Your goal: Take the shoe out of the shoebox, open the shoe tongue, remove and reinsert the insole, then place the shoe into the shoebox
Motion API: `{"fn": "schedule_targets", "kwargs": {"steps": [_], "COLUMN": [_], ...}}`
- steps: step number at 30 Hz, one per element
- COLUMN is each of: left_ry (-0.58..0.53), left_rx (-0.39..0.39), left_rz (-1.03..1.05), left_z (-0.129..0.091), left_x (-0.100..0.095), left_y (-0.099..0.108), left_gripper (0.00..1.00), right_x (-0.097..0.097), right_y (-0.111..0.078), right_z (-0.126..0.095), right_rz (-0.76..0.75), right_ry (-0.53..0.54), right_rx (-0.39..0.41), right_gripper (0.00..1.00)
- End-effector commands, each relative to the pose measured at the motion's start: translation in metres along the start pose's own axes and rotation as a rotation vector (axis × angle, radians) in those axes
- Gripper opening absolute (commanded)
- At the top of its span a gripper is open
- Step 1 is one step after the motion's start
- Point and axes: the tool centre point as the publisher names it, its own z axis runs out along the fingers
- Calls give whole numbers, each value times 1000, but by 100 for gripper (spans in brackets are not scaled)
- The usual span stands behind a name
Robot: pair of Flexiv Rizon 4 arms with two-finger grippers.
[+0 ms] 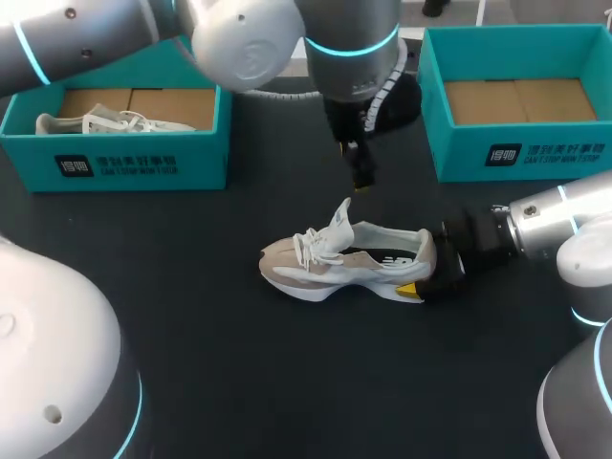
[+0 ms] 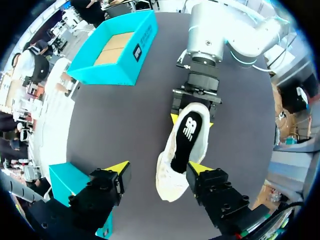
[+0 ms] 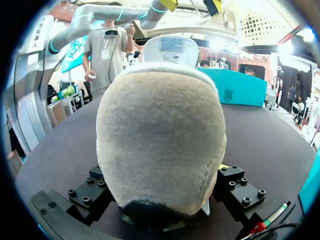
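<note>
A beige and white shoe [image 1: 344, 260] lies on its sole mid-table, toe to the left, laces loose and tongue raised. My right gripper [image 1: 427, 265] is shut on its heel from both sides; in the right wrist view the rounded heel [image 3: 160, 135] fills the space between the fingers [image 3: 240, 187]. My left gripper [image 1: 360, 170] hangs open above the shoe's mouth, touching nothing. Seen from the left wrist, the black insole [image 2: 187, 137] lies inside the shoe [image 2: 175, 175], under the left gripper [image 2: 157, 169].
A teal shoebox [image 1: 143, 163] at the back left holds another white shoe [image 1: 105, 121]. A second teal shoebox [image 1: 535, 153] at the back right shows only its cardboard floor; it also shows as the box [image 2: 137, 52] in the left wrist view.
</note>
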Motion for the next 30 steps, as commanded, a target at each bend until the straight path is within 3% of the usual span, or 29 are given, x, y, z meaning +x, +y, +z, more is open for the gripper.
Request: {"fn": "schedule_targets", "kwargs": {"steps": [1,13,30], "left_ry": [38,93,164], "left_rx": [76,34,-7], "left_rz": [-33,-11,65], "left_z": [13,50,93], "left_x": [0,28,55], "left_y": [6,-12,-9], "left_gripper": [0,0,0], "right_x": [-3,-3,-3], "right_y": [-3,-3,-3], "right_z": [7,7,7], "right_rz": [0,0,0], "right_ry": [-2,-2,-2], "right_rx": [3,3,3], "right_gripper": [0,0,0]}}
